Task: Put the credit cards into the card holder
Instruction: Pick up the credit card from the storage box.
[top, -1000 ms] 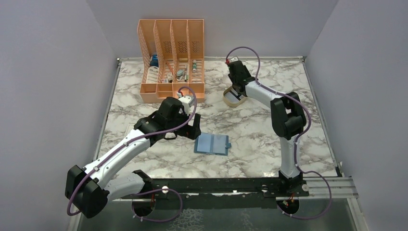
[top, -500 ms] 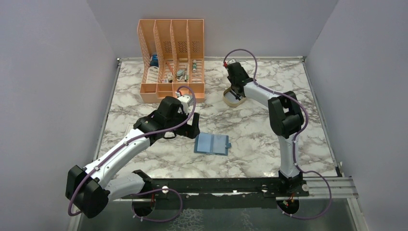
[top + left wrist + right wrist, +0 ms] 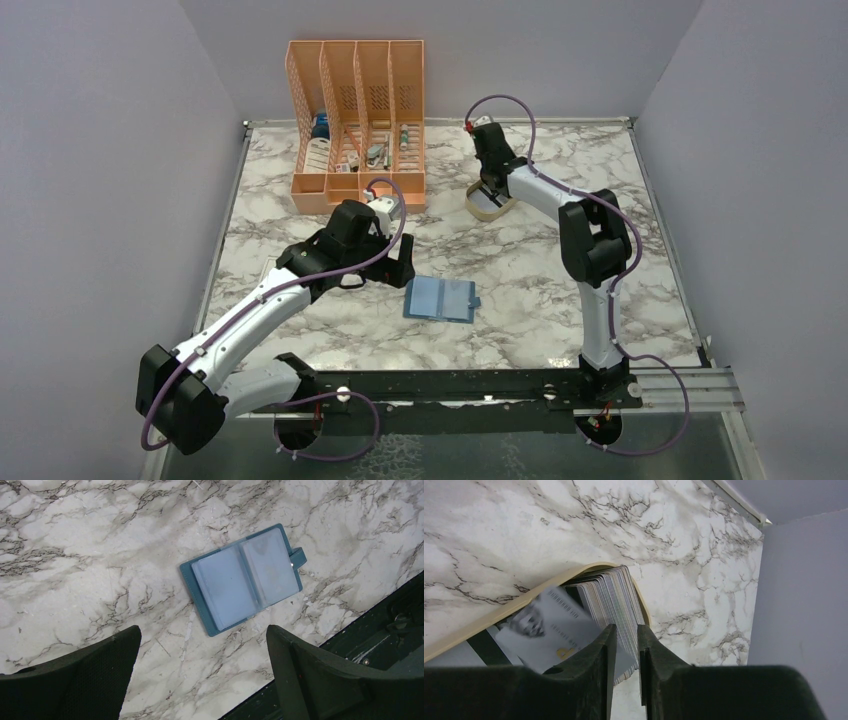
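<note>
The teal-blue card holder [image 3: 440, 298] lies open and flat on the marble, its pale blue slots up; it also shows in the left wrist view [image 3: 245, 577]. My left gripper [image 3: 400, 268] hovers just left of it, jaws wide open and empty [image 3: 202, 630]. The credit cards [image 3: 616, 595] stand packed on edge in the beige oval tray [image 3: 584, 568], with a grey card [image 3: 554, 630] leaning loose on their front. My right gripper [image 3: 626, 627] is down at the tray [image 3: 470, 207], jaws a narrow gap apart over the card edges; marble shows through the gap.
An orange slotted file rack [image 3: 355, 120] with small items stands at the back left. Walls close in the table on three sides. A dark rail [image 3: 480, 385] runs along the near edge by the arm bases.
My right gripper has barely moved at the tray. The left arm and the card holder have not moved.
</note>
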Robot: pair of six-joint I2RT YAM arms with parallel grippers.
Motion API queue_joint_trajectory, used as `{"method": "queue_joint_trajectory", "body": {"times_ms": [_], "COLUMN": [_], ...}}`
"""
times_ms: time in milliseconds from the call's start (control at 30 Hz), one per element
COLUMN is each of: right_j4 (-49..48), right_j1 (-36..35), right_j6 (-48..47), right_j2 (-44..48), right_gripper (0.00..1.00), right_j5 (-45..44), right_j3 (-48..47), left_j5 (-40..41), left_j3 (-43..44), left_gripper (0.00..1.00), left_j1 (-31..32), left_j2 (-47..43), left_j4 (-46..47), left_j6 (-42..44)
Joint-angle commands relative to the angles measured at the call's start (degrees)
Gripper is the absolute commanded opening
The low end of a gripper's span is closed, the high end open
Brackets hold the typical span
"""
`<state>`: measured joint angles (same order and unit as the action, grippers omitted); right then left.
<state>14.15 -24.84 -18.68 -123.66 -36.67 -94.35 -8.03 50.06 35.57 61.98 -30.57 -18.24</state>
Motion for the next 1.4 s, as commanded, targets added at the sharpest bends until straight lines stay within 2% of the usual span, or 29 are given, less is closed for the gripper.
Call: {"method": "queue_joint_trajectory", "body": {"times_ms": [0, 67, 133, 167, 333, 500, 667, 933, 1100, 1367], "right_j4": [0.07, 0.7, 1.97, 2.66, 4.17, 3.12, 2.59, 1.39, -0.3, -1.35], "right_j1": [0.41, 0.43, 0.41, 0.41, 0.41, 0.41, 0.58, 0.59, 0.58, 0.63], "right_j6": [0.18, 0.86, 1.94, 2.59, 3.34, 1.97, 1.2, -0.64, -1.09, -1.13], "right_j2": [1.63, 1.82, 2.07, 2.24, 3.42, 1.93, -0.92, -3.27, -1.77, -0.78], "right_gripper": [0.17, 0.12, 0.13, 0.15, 0.42, 0.51, 0.5, 0.43, 0.37, 0.33], "right_j5": [-0.15, 1.13, 2.91, 3.83, 10.64, 9.58, 5.56, 0.19, -0.18, -0.84], "right_j3": [-0.3, 0.09, 0.13, 0.13, 0.81, 1.47, 0.29, -0.7, 0.24, 0.67], "left_j5": [-0.22, -0.15, -0.14, -0.06, -0.04, -0.14, -0.05, 0.04, -0.13, -0.49], "left_j3": [-0.76, -0.83, -0.91, -0.93, -0.93, -0.84, -0.84, -0.83, -0.75, -0.73], "left_gripper": [0.99, 0.99, 0.99, 0.99, 0.99, 0.99, 0.99, 0.99, 0.99, 0.99], "left_j1": [-0.31, -0.29, -0.32, -0.33, -0.37, -0.41, -0.42, -0.42, -0.63, -0.85], "left_j2": [-1.41, -1.36, -1.52, -1.67, -1.66, -1.51, -1.51, -1.42, -1.36, -1.4], "left_j4": [-0.16, -0.14, -0.16, -0.14, -0.13, -0.11, -0.15, -0.11, -0.15, -0.16], "left_j6": [0.84, 0.84, 0.79, 0.75, 0.75, 0.84, 0.84, 1.0, 1.01, 1.1]}}
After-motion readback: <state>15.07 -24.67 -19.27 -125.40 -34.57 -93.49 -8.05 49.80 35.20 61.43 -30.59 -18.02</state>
